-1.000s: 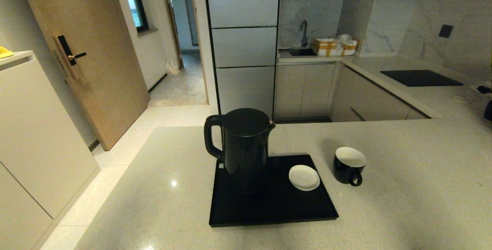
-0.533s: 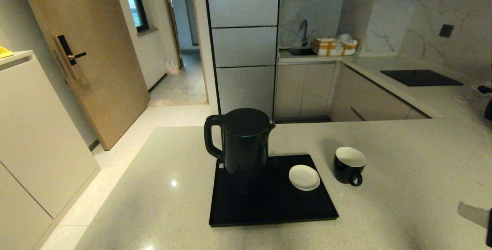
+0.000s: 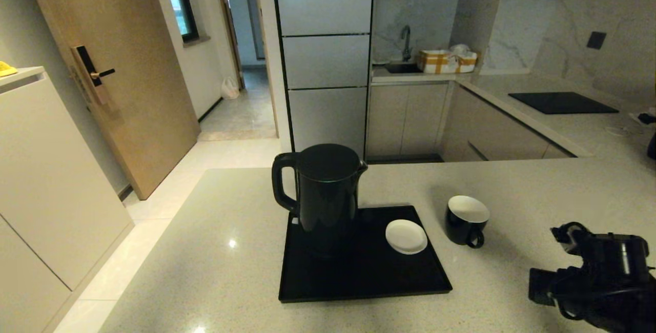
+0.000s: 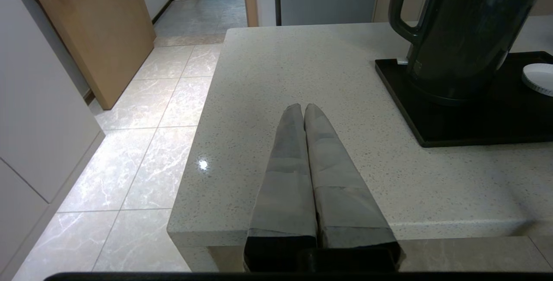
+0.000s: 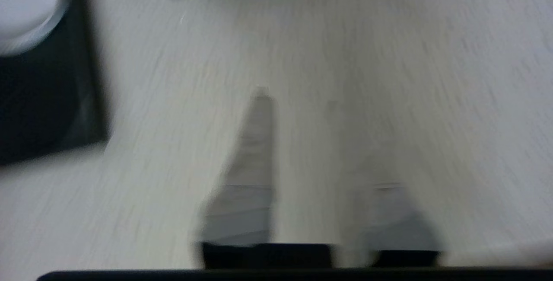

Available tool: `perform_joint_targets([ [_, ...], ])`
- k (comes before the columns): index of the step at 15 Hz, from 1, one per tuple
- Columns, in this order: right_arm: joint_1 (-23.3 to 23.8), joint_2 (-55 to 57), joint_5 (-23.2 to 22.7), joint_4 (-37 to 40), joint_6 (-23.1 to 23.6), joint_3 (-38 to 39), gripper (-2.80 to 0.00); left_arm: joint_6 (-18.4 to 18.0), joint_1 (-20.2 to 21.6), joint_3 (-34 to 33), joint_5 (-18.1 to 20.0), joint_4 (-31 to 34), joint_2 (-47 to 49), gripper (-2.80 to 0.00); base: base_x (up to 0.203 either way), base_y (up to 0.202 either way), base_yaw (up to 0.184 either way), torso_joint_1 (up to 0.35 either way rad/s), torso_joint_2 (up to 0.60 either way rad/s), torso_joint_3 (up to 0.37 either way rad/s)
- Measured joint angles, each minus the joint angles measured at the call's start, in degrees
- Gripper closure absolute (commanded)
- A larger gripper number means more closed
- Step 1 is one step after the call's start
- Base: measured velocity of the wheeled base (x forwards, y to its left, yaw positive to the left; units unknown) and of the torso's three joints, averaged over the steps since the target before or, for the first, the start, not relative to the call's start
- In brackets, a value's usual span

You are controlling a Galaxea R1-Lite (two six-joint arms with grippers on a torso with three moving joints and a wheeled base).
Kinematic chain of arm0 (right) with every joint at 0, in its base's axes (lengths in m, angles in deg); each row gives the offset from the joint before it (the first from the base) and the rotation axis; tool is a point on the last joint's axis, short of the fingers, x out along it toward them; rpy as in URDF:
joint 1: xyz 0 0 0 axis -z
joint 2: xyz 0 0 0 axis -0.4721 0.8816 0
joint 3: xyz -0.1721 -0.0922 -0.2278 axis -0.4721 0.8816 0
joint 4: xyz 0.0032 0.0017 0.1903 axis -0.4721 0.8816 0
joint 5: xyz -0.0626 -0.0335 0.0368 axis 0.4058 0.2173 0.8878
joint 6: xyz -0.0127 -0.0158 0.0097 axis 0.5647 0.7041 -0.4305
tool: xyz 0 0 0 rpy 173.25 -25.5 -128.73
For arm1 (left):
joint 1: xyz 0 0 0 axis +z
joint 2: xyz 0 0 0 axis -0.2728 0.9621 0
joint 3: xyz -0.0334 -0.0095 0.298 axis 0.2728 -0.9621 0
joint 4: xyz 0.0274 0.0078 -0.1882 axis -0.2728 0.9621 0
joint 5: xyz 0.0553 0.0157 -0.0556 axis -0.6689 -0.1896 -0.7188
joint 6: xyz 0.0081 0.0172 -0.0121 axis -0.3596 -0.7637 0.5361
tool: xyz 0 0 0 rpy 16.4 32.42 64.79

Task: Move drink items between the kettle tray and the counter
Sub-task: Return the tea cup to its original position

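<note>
My right end effector (image 5: 298, 95) sits at the lower right of the head view, over bare desk (image 3: 512, 292), its fingers (image 5: 255, 142) standing apart with nothing between them. That gap makes sense to me as readiness for the cup rather than a grip on anything. My left end effector (image 4: 302, 110) is parked at the near desk edge, fingers pressed together and empty, level with the near left corner of the tray.

Just left of my right arm, the tray (image 3: 359, 287) lies in the lower middle of the head view with its near rim close to the desk's front edge. The stretch of desk between tray and right arm is free, which gives me room to come in low from the right.

Further on, the white saucer (image 3: 406, 236) rests on the tray near its right rim. The cup (image 3: 466, 219) stands just outside that rim on the desk, apart from it, with its handle turned toward me. I judge the saucer is its place, so the rim is the edge to lift over.

The kettle (image 3: 325, 194) stands upright on the tray's far left part, handle pointing left, well apart from the cup.
</note>
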Motion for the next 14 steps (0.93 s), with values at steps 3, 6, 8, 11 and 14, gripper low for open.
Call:
perform_joint_targets([
  [3, -5.97, 9.02, 3.13, -16.19, -0.88, -1.82, -2.8, 0.0, 0.0, 0.0, 0.02, 0.02, 0.0, 0.0, 0.0, 0.0, 0.0, 0.0, 0.0, 0.0],
  [6, -7.7, 11.68, 1.5, -18.66, -0.21, -5.74, -2.8, 0.0, 0.0, 0.0, -0.02, 0.02, 0.0, 0.0, 0.0, 0.0, 0.0, 0.0, 0.0, 0.0],
  [8, -8.0, 12.38, 1.06, -18.68, -0.21, -6.5, -2.8, 0.0, 0.0, 0.0, 0.0, 0.02, 0.0, 0.0, 0.0, 0.0, 0.0, 0.0, 0.0, 0.0],
  [11, -7.98, 12.86, 1.13, -18.69, -0.22, -6.9, -2.8, -0.01, 0.0, 0.0, 0.0, 0.02, 0.0, 0.0, 0.0, 0.0, 0.0, 0.0, 0.0, 0.0],
  [14, -7.86, 14.88, 1.61, -18.69, -0.22, -9.12, -2.8, 0.02, 0.0, 0.0, 0.05, 0.02, 0.0, 0.0, 0.0, 0.0, 0.0, 0.0, 0.0, 0.0],
])
